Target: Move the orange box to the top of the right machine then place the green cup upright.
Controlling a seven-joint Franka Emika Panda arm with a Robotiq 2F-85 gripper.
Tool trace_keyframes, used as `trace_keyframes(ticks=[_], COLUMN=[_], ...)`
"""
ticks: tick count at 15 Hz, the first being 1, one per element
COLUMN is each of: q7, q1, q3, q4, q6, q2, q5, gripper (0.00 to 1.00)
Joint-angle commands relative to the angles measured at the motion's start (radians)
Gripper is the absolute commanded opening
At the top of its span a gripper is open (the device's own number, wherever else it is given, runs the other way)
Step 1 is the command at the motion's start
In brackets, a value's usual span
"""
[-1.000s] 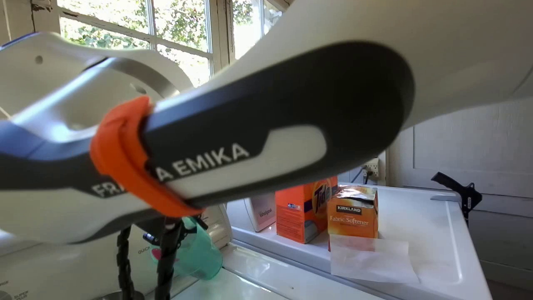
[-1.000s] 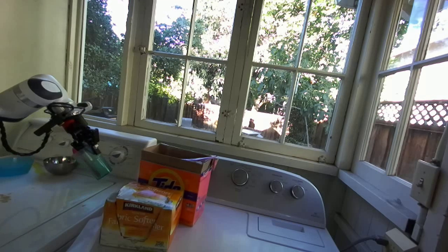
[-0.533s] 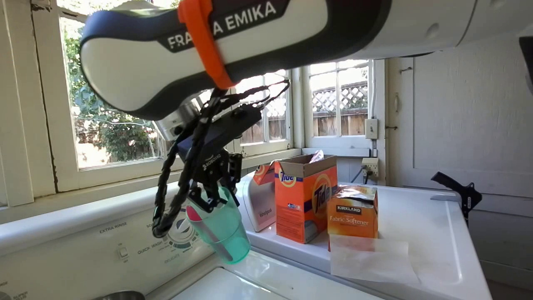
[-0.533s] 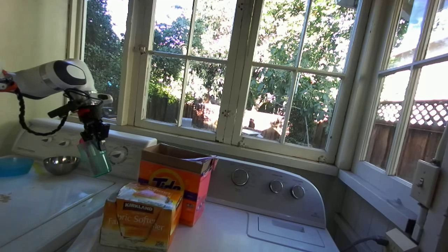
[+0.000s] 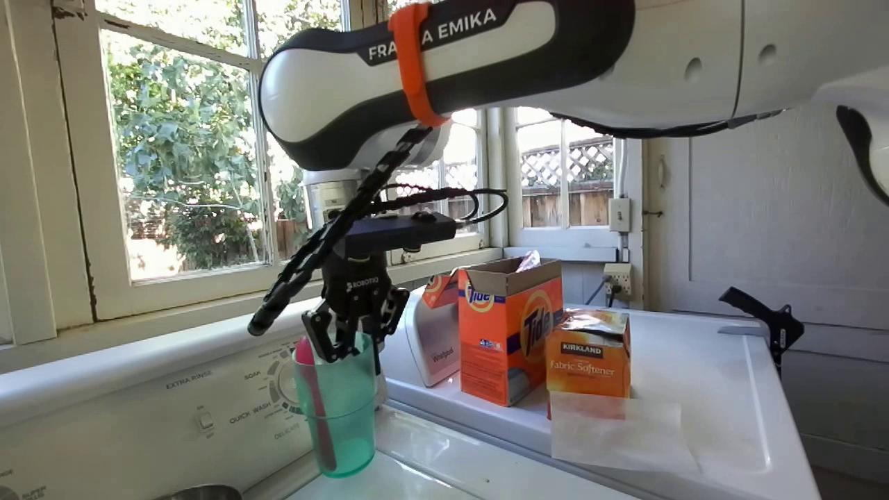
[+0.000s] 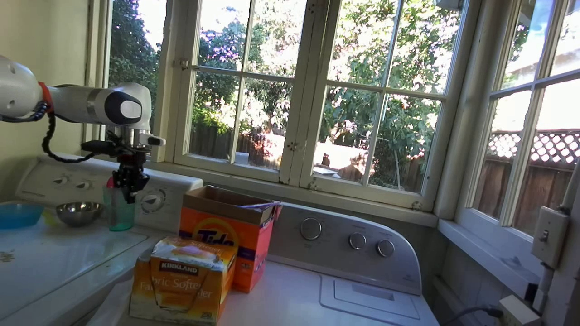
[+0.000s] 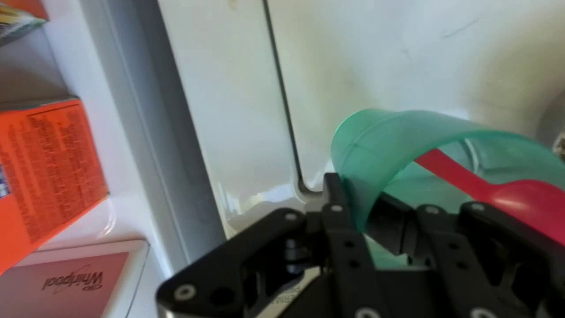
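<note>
The orange box (image 5: 510,347) stands open-topped on the right machine (image 5: 694,389), near its left edge; an exterior view shows box (image 6: 258,256) and machine lid (image 6: 290,301). The translucent green cup (image 5: 347,434) is upright at the back of the left machine's top, its base at or very near the surface. A pink-red spoon (image 5: 305,353) leans inside it. My gripper (image 5: 358,357) points down over the rim. In the wrist view, my gripper (image 7: 359,198) is shut on the wall of the cup (image 7: 371,137), one finger outside, one inside.
The left machine (image 6: 59,258) also bears a steel bowl (image 6: 79,213) and a blue bowl (image 6: 20,216). A Kirkland softener box (image 5: 590,361) stands in front of the orange box, with a thin sheet (image 5: 618,441) before it. A gap (image 7: 176,145) separates the machines.
The arm has swung round and the gripper has turned from slanted to pointing straight down. The cup has turned with it from tilted to upright. The orange box has not moved.
</note>
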Motion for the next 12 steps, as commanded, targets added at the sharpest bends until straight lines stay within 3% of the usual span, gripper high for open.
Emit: trace_keyframes(ticks=[1,6,12], q7=[-0.011,0.013,0.049], q1=[-0.041,-0.065,-0.030], q3=[0.084,0.136,0.074], q4=[-0.007,-0.002,-0.004], q6=[0.060,0.008,-0.038], q2=[0.017,0.037,0.024], q5=[0.118,0.211,0.148], gripper=[0.02,0.02,0.02])
